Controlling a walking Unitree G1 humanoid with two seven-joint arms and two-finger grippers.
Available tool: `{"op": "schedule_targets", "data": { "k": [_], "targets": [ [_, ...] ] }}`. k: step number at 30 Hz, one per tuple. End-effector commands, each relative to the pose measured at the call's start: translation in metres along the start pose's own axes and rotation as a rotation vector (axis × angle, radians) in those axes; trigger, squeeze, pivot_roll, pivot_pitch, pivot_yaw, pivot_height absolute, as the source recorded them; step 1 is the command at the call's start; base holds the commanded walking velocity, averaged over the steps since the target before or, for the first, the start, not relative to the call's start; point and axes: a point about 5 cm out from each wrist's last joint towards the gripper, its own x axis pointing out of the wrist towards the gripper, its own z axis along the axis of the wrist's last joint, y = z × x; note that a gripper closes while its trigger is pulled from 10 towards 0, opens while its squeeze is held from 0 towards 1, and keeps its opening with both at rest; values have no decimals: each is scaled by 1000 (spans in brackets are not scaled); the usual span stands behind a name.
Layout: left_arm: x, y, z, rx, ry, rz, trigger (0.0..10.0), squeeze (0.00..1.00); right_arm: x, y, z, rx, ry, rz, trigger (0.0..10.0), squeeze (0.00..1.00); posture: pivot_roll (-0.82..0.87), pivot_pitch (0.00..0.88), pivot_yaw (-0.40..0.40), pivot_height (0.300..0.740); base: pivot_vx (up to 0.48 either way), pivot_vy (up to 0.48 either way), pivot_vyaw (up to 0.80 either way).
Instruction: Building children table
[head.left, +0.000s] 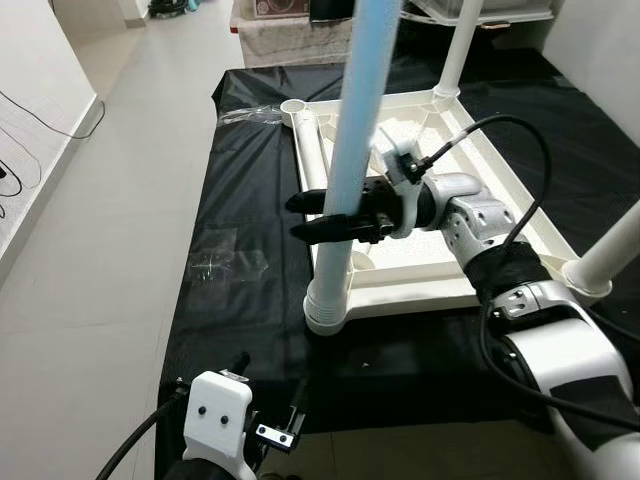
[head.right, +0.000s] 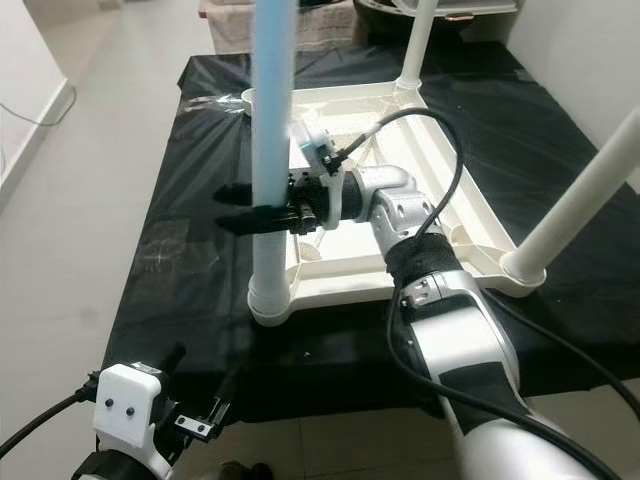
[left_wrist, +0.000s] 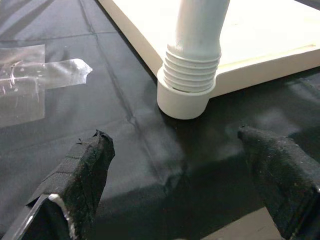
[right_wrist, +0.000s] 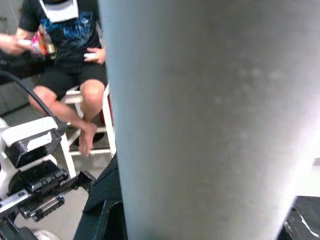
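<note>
1. left gripper (head.left: 268, 395), nearest the camera: low over the black sheet (head.left: 240, 330), its fingers (left_wrist: 82, 175) spread apart and empty, aimed at the threaded base of the near leg.
2. near leg (head.left: 350, 170): a pale tube standing upright in the near left corner socket (head.left: 328, 312) of the table top. ribbed threads show above the socket collar, so by judgement it is not yet fully seated.
3. right gripper (head.left: 325, 215): its 2 black fingers are closed around the near leg at mid height, 1 on each side.
4. step in hand, as a judgement: seating this leg. keep the tube vertical, turn it about its own axis, and press straight down so the threads do not cross; the free gripper could steady the socket.
5. table top (head.left: 500, 190): cream plastic, lying upside down on the sheet, rimmed, with ribs inside.
6. other legs: 1 stands at the right near corner (head.left: 612, 250), 1 at the far corner (head.left: 458, 45); the far left socket (head.left: 294, 105) is open.
7. person (right_wrist: 70, 45): seated on a stool.
</note>
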Motion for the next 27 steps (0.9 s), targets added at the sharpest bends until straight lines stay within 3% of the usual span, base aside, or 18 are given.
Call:
{"op": "schedule_targets", "data": {
  "k": [1, 7, 11, 20, 27],
  "targets": [
    [-2, 0, -4, 16, 27, 3, 10000, 0, 0, 4, -26, 56, 118, 7, 10000, 0, 156, 205, 16, 740, 0, 0, 0],
    [-3, -1, -3, 14, 26, 0, 10000, 0, 18, 7, -28, 34, 161, 97, 10000, 0, 160, 204, 6, 740, 0, 0, 0],
    [-3, -1, -3, 14, 26, 0, 10000, 0, 18, 7, -28, 34, 161, 97, 10000, 0, 160, 204, 6, 740, 0, 0, 0],
    [-9, -9, -1, 6, 29, -7, 10000, 0, 48, 5, -29, 26, 159, 180, 10000, 0, 185, 219, -13, 740, 0, 0, 0],
    [-10, -10, -1, 1, 32, -2, 10000, 0, 48, 4, -33, 42, 125, 158, 10000, 0, 187, 217, -13, 740, 0, 0, 0]
  ]
}}
